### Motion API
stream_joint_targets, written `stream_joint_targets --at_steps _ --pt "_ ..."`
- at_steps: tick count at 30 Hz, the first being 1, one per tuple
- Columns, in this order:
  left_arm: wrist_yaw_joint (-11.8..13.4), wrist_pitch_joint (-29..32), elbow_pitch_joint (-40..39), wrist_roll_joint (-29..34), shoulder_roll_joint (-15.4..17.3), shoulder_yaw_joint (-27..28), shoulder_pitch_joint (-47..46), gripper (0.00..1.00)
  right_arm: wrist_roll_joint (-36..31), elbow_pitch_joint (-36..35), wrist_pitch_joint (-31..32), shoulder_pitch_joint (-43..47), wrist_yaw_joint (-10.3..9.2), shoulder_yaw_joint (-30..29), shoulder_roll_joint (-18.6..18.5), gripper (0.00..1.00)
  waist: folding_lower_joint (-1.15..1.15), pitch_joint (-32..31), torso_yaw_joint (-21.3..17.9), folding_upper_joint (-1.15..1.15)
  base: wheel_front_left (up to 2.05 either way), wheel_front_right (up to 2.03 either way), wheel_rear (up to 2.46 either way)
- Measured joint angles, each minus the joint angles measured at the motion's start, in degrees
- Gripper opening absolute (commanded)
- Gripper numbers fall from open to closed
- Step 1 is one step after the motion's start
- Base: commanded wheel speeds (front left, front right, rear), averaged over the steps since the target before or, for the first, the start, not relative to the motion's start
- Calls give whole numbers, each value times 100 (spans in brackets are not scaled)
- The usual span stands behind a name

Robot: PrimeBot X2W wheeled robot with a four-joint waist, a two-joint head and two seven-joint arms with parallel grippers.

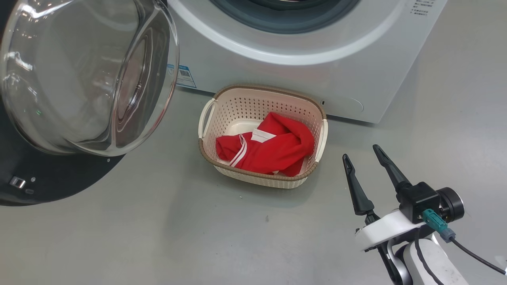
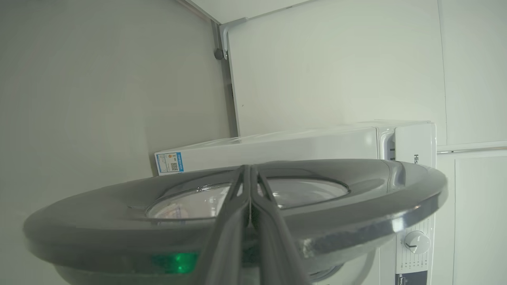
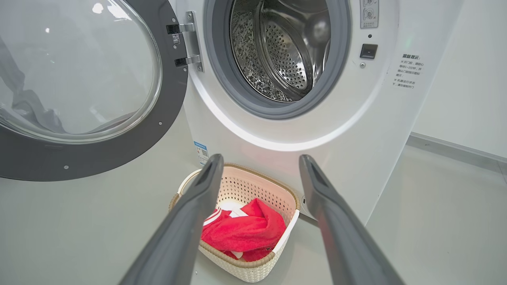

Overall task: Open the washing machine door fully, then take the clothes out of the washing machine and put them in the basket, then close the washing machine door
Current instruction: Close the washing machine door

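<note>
**Washing machine** [image 1: 301, 75]: white front-loader on the grey floor [image 1: 178, 237]. Its opening is uncovered, and the steel drum [image 3: 285, 51] shows inside a grey rubber ring [image 3: 222, 71].

**Door** [image 1: 79, 79]: black rim around a bulging glass bowl. It is swung wide open on the hinge [image 3: 190, 39] at the left of the opening.

**Basket** [image 1: 253, 109]: cream with a brown rim. It sits on the floor just in front of the machine, below the opening.

**Clothes** [image 1: 273, 150]: red with white striped trim, bunched inside the basket.

**Right gripper** [image 1: 361, 151]: fingers spread wide and holding nothing. It hovers above the floor to the right of the basket, apart from it.

**Left gripper** [image 2: 249, 168]: fingers pressed together with nothing between them. It reaches across the door's outer face, tips over the glass. Whether it touches the door cannot be told.
</note>
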Motion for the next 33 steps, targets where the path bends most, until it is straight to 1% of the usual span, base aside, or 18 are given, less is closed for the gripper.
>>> stream_joint_targets --at_steps 5,7,14,20,24,29,33 --pt "-107 367 35 -130 8 -66 -26 0 0 0 0 -8 0 -21 -14 100 0 11 20 0 0 0 0" --pt "-154 561 34 -311 -2 -90 -26 0 0 1 0 -20 0 -23 -22 100 0 13 30 0 0 0 0" --pt "-349 1176 -52 -636 -59 -179 -18 0 0 1 -1 -65 -1 -24 -26 100 0 -6 66 0 0 0 0" --pt "-555 1550 -246 -688 -130 -316 46 0 0 29 -2 -65 -7 -40 -27 100 0 -57 88 0 0 0 0" --pt "-637 1800 -389 -700 -193 -422 254 0 8 62 -4 -63 -8 -31 -15 100 0 -132 92 0 0 0 0" --pt "-805 2149 -653 -769 -253 -570 469 0 15 91 -21 -62 -8 -24 25 100 0 -245 67 0 0 0 0" --pt "-866 2356 -871 -826 -275 -628 657 0 26 109 -35 -60 -9 2 86 100 0 -321 5 0 0 0 0"
